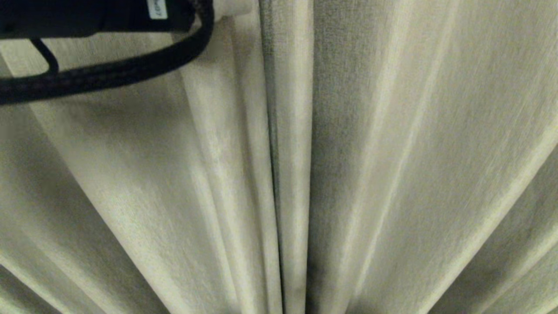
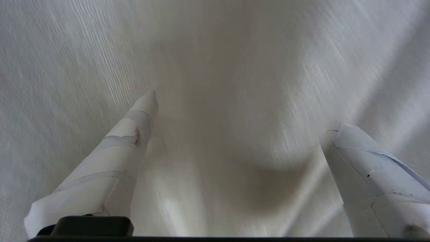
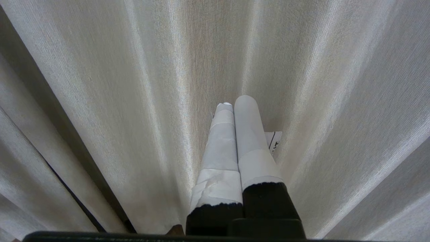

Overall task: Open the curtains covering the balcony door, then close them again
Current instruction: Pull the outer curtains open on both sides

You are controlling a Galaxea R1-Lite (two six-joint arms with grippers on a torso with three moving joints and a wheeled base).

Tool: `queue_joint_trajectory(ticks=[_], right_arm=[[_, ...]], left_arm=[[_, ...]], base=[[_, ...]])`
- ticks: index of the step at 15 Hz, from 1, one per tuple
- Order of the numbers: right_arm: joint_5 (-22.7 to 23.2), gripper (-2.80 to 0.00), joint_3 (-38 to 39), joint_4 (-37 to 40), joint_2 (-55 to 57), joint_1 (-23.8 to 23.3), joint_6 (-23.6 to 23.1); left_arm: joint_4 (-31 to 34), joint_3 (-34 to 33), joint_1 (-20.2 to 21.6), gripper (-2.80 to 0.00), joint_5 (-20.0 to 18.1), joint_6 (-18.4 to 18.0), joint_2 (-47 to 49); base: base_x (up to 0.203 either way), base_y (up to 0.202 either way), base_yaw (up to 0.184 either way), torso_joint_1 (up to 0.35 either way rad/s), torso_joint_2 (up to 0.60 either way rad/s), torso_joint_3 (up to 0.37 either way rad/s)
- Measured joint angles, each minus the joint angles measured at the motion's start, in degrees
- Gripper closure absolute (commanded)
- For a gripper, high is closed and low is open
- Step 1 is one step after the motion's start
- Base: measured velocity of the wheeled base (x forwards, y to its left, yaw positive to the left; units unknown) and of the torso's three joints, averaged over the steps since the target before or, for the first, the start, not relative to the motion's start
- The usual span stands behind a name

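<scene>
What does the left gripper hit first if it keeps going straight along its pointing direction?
The curtains. The left gripper is open, and cream fabric fills the view between and past its fingertips, seemingly very close. Nothing else lies in that line; contact can't be confirmed.

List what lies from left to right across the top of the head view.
Black left arm housing with its looping cable → white fingertip → shadowed seam between the curtains → broad cream curtain folds.

Cream curtains (image 1: 392, 152) with fine woven texture and grey shadowed folds, white tape on fingers (image 3: 220, 158), black cable (image 1: 109, 74)
</scene>
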State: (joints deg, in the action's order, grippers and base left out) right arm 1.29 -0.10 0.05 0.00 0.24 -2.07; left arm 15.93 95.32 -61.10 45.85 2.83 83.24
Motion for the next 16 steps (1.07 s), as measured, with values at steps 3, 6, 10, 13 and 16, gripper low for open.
queue_joint_trajectory(ticks=[3,6,10,13,16], right_arm=[[-0.02,0.00,0.00,0.00,0.00,0.00,-0.01],[0.01,0.00,0.00,0.00,0.00,0.00,0.01],[0.00,0.00,0.00,0.02,0.00,0.00,-0.01],[0.00,0.00,0.00,0.00,0.00,0.00,0.00],[-0.02,0.00,0.00,0.02,0.00,0.00,0.00]], left_arm=[[-0.28,3.54,3.40,-2.80,-0.16,-0.19,3.10],[-0.28,4.68,6.16,-2.80,-1.36,-0.38,4.58],[-0.30,4.84,7.55,0.00,-1.39,-0.41,5.06],[-0.31,4.90,8.19,0.00,-1.32,-0.42,5.09],[-0.45,4.90,8.67,0.00,-1.26,-0.44,5.06]], base=[[0.000,0.000,0.000,0.000,0.00,0.000],[0.000,0.000,0.000,0.000,0.00,0.000],[0.000,0.000,0.000,0.000,0.00,0.000],[0.000,0.000,0.000,0.000,0.00,0.000],[0.000,0.000,0.000,0.000,0.00,0.000]])
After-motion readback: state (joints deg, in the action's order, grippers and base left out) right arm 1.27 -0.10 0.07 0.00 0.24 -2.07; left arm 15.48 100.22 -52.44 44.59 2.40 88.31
